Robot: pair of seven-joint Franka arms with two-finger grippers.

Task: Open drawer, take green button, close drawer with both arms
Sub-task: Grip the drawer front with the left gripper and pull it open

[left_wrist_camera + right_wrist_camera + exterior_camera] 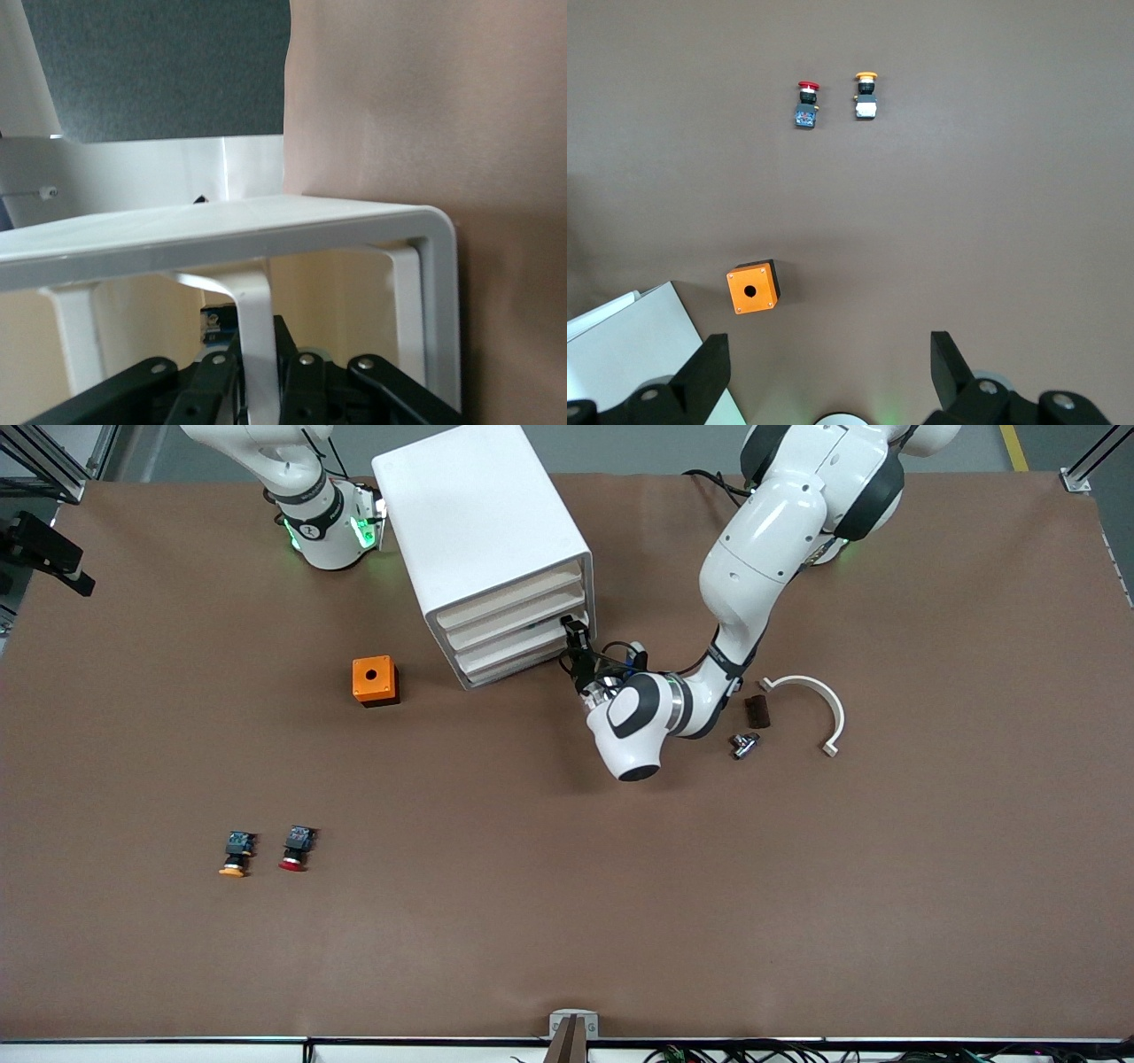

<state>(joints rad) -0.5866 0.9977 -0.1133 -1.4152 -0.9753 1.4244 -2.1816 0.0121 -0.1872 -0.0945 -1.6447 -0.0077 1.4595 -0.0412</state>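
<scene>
The white drawer cabinet (483,540) stands near the robots' bases, its drawers facing the left arm's end of the table. My left gripper (576,644) is at the drawer fronts. In the left wrist view the left gripper (257,359) is shut on a thin white drawer handle (251,305). A small blue and black part (211,323) shows in the drawer beside the handle; no green cap shows, so the button cannot be made out. The right arm (319,514) waits by its base. My right gripper (828,367) is open and empty above the table.
An orange box (375,680) with a hole lies beside the cabinet. An orange-capped button (236,854) and a red-capped button (296,849) lie nearer the front camera. A white curved piece (811,708), a dark block (757,710) and a metal part (744,744) lie by the left arm.
</scene>
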